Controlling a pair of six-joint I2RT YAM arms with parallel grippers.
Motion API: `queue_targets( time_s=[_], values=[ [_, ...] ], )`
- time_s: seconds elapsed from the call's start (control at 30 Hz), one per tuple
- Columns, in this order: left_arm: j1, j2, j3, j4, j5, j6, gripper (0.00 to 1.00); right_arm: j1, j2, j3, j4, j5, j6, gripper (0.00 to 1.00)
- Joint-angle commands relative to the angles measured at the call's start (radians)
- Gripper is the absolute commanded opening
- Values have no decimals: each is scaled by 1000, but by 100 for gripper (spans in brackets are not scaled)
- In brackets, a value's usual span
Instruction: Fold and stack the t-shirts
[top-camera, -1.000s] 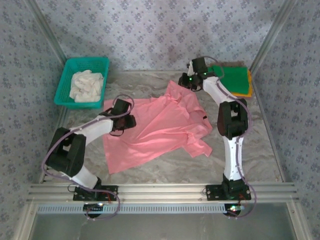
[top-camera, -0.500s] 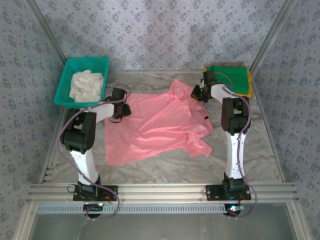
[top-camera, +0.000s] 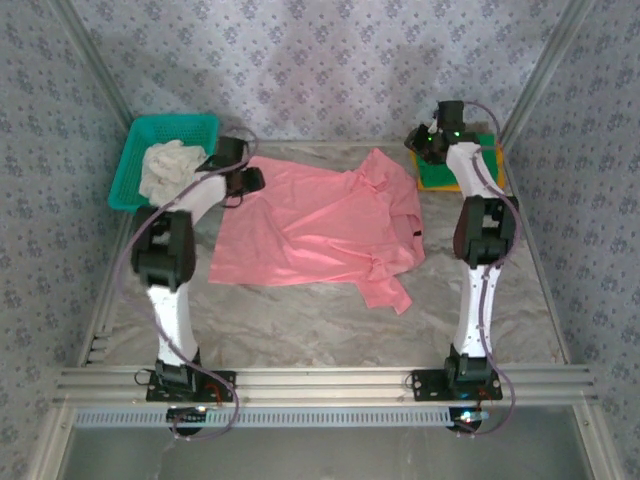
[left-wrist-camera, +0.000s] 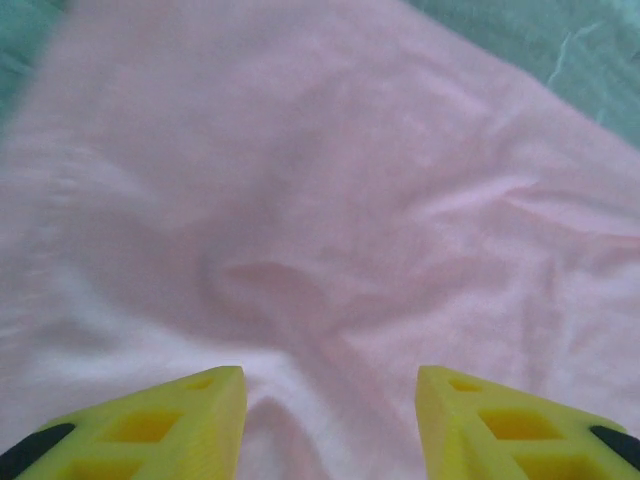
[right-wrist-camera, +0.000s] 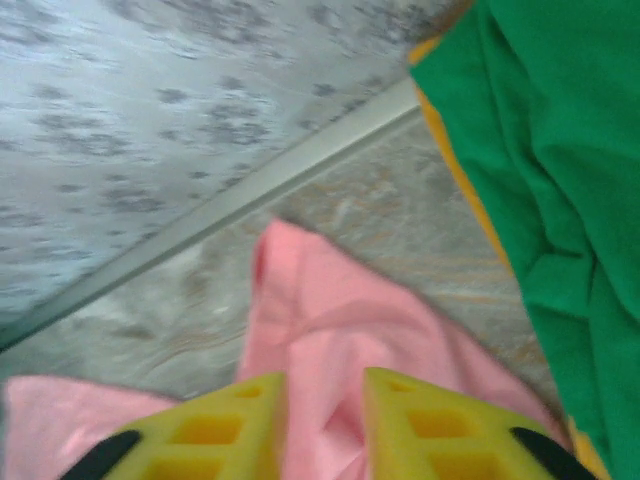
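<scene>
The salmon-pink t-shirt (top-camera: 320, 220) lies spread out across the back middle of the table. My left gripper (top-camera: 243, 183) is at its left edge beside the basket. Its yellow fingers (left-wrist-camera: 200, 400) stand apart over pink cloth (left-wrist-camera: 320, 200), and folds run in toward the gap (left-wrist-camera: 330, 375) as if gripped. My right gripper (top-camera: 425, 145) is to the right of the shirt's far right corner, jaws slightly apart (right-wrist-camera: 325, 380) with pink cloth (right-wrist-camera: 330, 330) lying clear below them. A folded green t-shirt (top-camera: 432, 170) (right-wrist-camera: 560, 150) rests on an orange-yellow one (top-camera: 440, 186) (right-wrist-camera: 455, 180) at the back right.
A teal mesh basket (top-camera: 125, 185) with white cloth (top-camera: 170, 170) in it stands at the back left, close to my left gripper. The patterned back wall and its metal rail (right-wrist-camera: 250, 200) run just beyond the right gripper. Bare marbled tabletop (top-camera: 320, 320) lies in front of the shirt.
Both arms have swung toward the back wall, pulling the pink shirt back and spreading it flatter. The right gripper's jaws have parted from shut.
</scene>
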Motion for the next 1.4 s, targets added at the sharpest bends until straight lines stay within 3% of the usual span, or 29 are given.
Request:
queue_targets(
  time_s=[0.0,0.13,0.2,0.3,0.4,0.53,0.63,0.73,1.0,1.13,1.23,1.27,1.37],
  values=[
    [37,-343,-201,-31,-15,-18,52,50,-300,-263,-11,-61,-57,38],
    [27,-623,-464,-242,-21,-66,59,148,-764,-851,158,36,-70,52],
    [33,-766,-596,-377,-46,-91,69,228,-982,-1085,130,122,-103,63],
    [81,-882,-733,-481,-41,-102,74,250,-1205,-1251,-73,122,-121,65],
    [137,-879,-796,-457,43,-96,74,221,-1314,-1328,-246,86,-98,66],
    [174,-815,-832,-354,118,-129,74,257,-1315,-1389,-354,40,-61,69],
    [174,-763,-882,-225,136,-153,73,263,-1268,-1462,-306,15,63,70],
    [167,-732,-904,-159,129,-150,73,267,-1199,-1507,-257,51,52,70],
    [169,-674,-925,-27,108,-110,65,251,-1087,-1568,16,-22,68,66],
    [171,-608,-897,2,99,-91,60,248,-1060,-1550,63,-8,67,55],
    [180,-563,-871,-5,93,-85,48,235,-1059,-1542,78,-1,67,37],
    [180,-552,-861,-10,91,-81,39,232,-1064,-1538,77,4,67,33],
    [183,-528,-860,0,73,-74,29,220,-1077,-1538,85,8,67,23]
  ],
)
